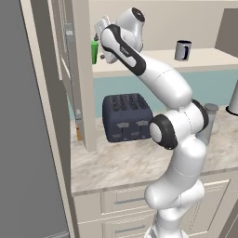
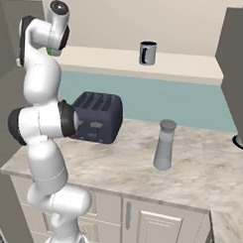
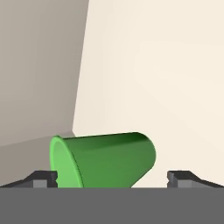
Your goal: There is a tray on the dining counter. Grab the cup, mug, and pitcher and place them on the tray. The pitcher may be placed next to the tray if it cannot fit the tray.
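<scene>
We're looking along the gripper [image 3: 112, 177] at the cup [image 3: 105, 159], a smooth bright green tumbler, plain and handleless, tapering from a wide rim to a narrower base; in the hand view it appears on its side, which may just be the roll of the camera. The two small dark fingers [image 3: 43, 178] stand wide apart, one on either side of the cup, and we see no contact, so they are open around it and not gripping. From the left base view we catch a sliver of that green beside the arm's wrist, at the left end of a pale cream ledge, close to the upright cabinet panel. Further along that same ledge stands the mug [image 2: 147, 53], short, pale grey, glossy, its handle turned toward us and its rim showing a dark navy inside. Lower down, the marble-veined beige tabletop [image 2: 201, 171] carries the pitcher [image 2: 165, 145], a tall slim column of translucent grey glass with a silvery cap, upright and well in from the front edge. Toward the tabletop's left side sits a toaster [image 2: 98, 116], a boxy dark blue block with rounded corners and slots across its top, partly behind the white arm.
</scene>
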